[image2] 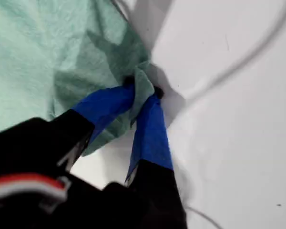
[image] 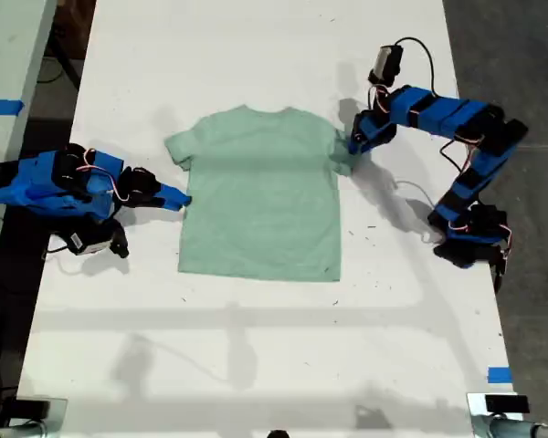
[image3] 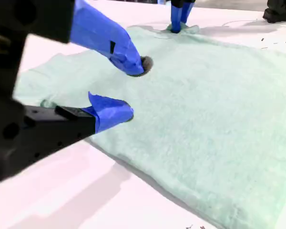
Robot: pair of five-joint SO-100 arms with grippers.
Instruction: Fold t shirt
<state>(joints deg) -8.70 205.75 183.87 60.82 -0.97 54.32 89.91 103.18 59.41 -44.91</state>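
The pale mint-green t shirt (image: 260, 196) lies flat on the white table (image: 256, 365), neck toward the exterior view's top. My first gripper (image: 354, 146) is at the sleeve on the exterior view's right. In the first wrist view it (image2: 143, 90) is shut on a bunched fold of the t shirt (image2: 38, 47) sleeve. My second gripper (image: 184, 201) sits at the shirt's edge on the exterior view's left, below the other sleeve. Its jaws (image3: 133, 88) stand open over the t shirt (image3: 205, 105) edge, holding nothing. The first gripper (image3: 177, 26) shows far across the cloth.
A white cable (image: 411, 190) trails on the table beside the first arm's base (image: 470, 242). Blue tape (image: 499, 374) marks the table's edge at the exterior view's lower right. A second table (image: 5, 73) with blue tape stands at the exterior view's left.
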